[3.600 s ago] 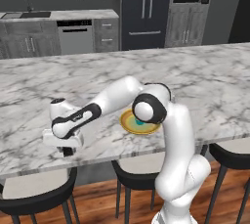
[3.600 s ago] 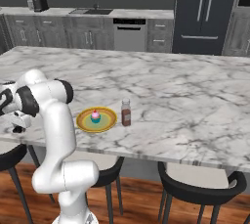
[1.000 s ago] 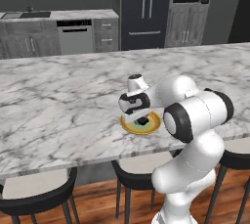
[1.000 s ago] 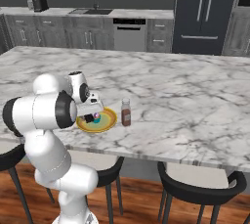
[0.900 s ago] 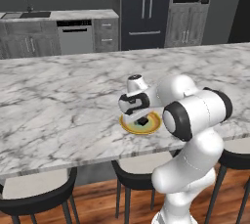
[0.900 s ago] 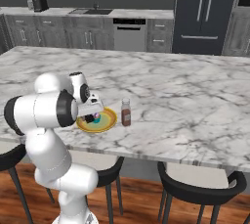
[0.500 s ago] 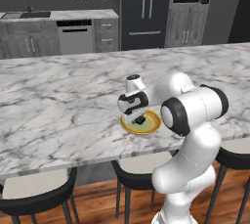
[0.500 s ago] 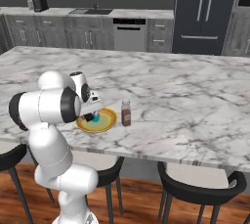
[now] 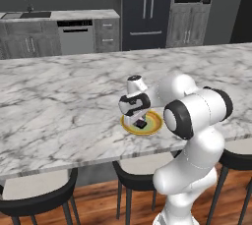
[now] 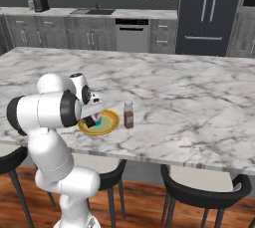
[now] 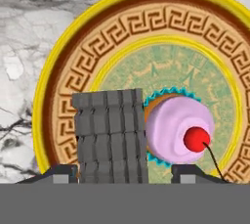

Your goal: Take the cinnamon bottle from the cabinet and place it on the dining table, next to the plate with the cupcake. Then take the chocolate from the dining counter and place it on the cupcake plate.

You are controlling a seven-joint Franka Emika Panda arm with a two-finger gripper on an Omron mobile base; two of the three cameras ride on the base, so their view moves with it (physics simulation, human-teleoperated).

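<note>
- Hovering low over the plate (image 11: 58,91), my claw (image 11: 124,175) has its fingertips (image 11: 62,174) spread, one on either side of the chocolate (image 11: 110,137).
- I see the jaws standing wider than the bar; whether they touch it I cannot tell.
- I see the chocolate lying on the plate, just beside the cupcake (image 11: 178,130), apparently touching it.
- My arm (image 9: 192,116) folds forward from the base, hand pointing down over the plate at the table (image 9: 59,96) near edge.
- I see the cinnamon bottle (image 10: 128,114) upright on the table, just beside the plate.
</note>
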